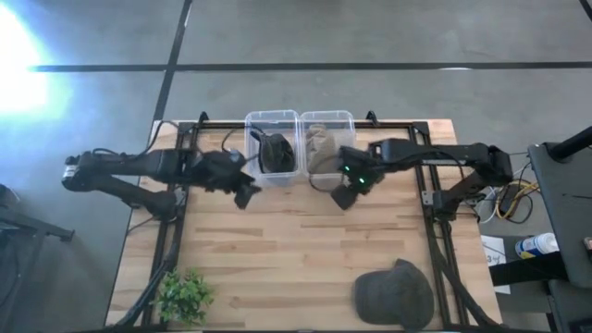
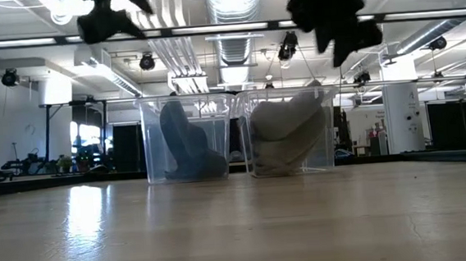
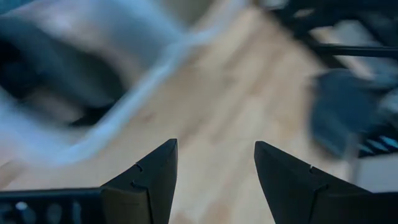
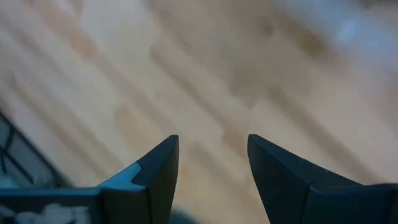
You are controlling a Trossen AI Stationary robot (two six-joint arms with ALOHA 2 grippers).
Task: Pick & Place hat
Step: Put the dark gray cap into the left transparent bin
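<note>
- Target: the soft olive-grey fabric cap (image 1: 395, 294) lies flat on the pale wooden slatted table (image 1: 277, 259), near the table's front edge on my right-hand side, crown up; its brim seems to point to the back right, though I cannot tell for sure.
- My right gripper (image 1: 347, 194) hovers just in front of the right clear plastic bin (image 1: 327, 146); fingers apart, nothing between them.
- Key relation: cap lies well apart from this gripper, towards the front edge and slightly right. Right arm clearly nearer.
- My left gripper (image 1: 246, 192) hovers beside the left clear plastic bin (image 1: 272, 148); fingers apart, empty.
- Bins hold crumpled cloth: dark hat (image 1: 276, 152) left, beige hat (image 1: 324, 148) right.
- Small green leafy plant (image 1: 183, 296) at front left, clear of path.
</note>
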